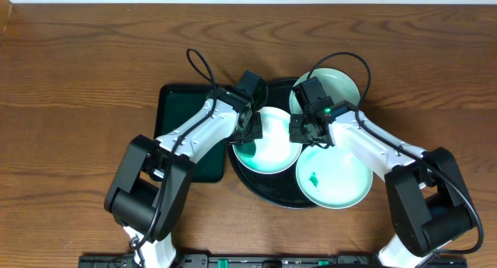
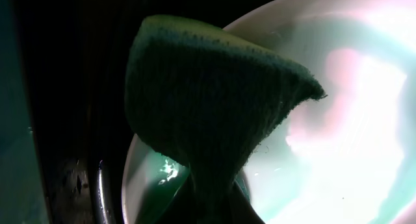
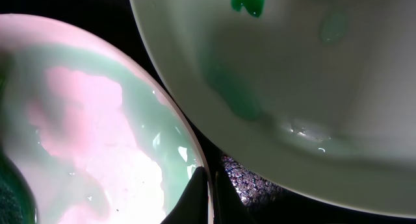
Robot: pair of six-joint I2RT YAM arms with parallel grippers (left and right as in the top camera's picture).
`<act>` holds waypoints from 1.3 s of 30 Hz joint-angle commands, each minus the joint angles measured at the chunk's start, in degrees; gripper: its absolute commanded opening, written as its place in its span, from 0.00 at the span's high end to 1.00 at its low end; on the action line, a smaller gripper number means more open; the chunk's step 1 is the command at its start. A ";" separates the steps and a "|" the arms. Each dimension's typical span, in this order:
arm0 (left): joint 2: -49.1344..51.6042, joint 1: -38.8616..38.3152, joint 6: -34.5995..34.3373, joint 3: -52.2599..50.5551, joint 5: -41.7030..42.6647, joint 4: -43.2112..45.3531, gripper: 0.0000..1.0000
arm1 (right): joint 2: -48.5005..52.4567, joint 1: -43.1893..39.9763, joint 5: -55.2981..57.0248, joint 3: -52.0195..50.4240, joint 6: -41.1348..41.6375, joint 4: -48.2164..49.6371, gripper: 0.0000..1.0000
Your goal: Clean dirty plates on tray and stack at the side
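Wooden bench (image 1: 78,58) is carrying a round black tray (image 1: 260,188) at centre, with a smaller dark green tray (image 1: 186,120) lying just beside it at 9 o'clock. Three white plates are sitting on the black tray: centre plate (image 1: 272,147) at 9 o'clock, far plate (image 1: 338,85) at 1 o'clock, and near plate (image 1: 338,179) at 5 o'clock, showing a green smear (image 1: 313,177). Left gripper (image 1: 250,136) is clamping a dark green sponge (image 2: 208,100) and holding it at the centre plate's 8 o'clock side; whether it is touching the plate cannot be told. Right gripper (image 3: 208,197) is pinching that plate's rim at 3 o'clock, jaws together on the thin edge. Handling, as judged: plates are looking stiff, light, glossy and wet, so slippery and breakable, with the raised rim offering the surest hold. Sponge is looking soft and yielding.
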 commanded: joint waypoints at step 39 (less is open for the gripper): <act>-12.83 0.04 1.88 0.79 8.39 -0.52 0.92 | 0.66 0.61 -1.81 -0.28 0.04 0.39 0.99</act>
